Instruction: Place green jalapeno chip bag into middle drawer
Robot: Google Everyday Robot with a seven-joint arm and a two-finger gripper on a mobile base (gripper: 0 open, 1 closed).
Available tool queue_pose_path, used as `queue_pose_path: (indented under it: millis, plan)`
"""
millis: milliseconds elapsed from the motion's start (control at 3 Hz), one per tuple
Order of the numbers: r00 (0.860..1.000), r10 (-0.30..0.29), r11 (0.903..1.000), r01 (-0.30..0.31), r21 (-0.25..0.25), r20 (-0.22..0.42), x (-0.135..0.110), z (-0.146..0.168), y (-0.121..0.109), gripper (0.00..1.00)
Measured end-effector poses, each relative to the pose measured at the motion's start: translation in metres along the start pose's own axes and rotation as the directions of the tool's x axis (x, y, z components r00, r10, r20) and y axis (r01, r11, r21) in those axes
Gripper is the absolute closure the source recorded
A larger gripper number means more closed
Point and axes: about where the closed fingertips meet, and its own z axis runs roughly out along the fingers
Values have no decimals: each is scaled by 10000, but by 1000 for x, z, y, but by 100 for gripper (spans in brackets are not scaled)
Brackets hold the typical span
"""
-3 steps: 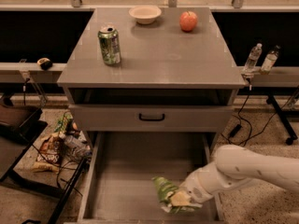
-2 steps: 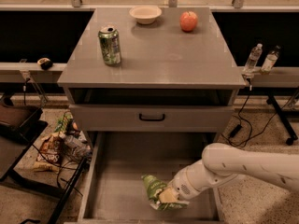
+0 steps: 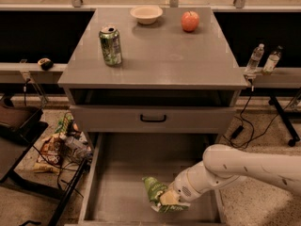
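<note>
The green jalapeno chip bag [image 3: 155,190] is a crumpled green foil bag low over the grey floor of the open middle drawer [image 3: 122,192], right of its centre near the front. My gripper [image 3: 165,199] reaches in from the right on a white arm and is opening at the bag's lower right part. Whether the bag touches the drawer floor is not clear.
On the cabinet top stand a green soda can [image 3: 110,44], a pale bowl [image 3: 146,14] and a red apple [image 3: 190,20]. A shut drawer front with a black handle [image 3: 153,119] is above the open drawer. Snack bags and cables [image 3: 56,145] lie on the floor at left. Two bottles [image 3: 263,60] stand at right.
My gripper has moved left and a little down inside the drawer, carrying the green bag with it. Nothing else has moved.
</note>
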Motion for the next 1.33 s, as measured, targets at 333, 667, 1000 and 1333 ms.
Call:
queue_pose_path:
  millis: [333, 667, 1000, 1333]
  plan:
    - [10000, 0, 10000, 0, 0, 0, 0, 0, 0, 27]
    - [10000, 0, 10000, 0, -1, 0, 0, 0, 0, 4]
    - [10000, -46, 10000, 46, 24, -2, -1, -2, 2, 0]
    - [9974, -719, 9966, 720, 403, -42, -11, -30, 27, 0]
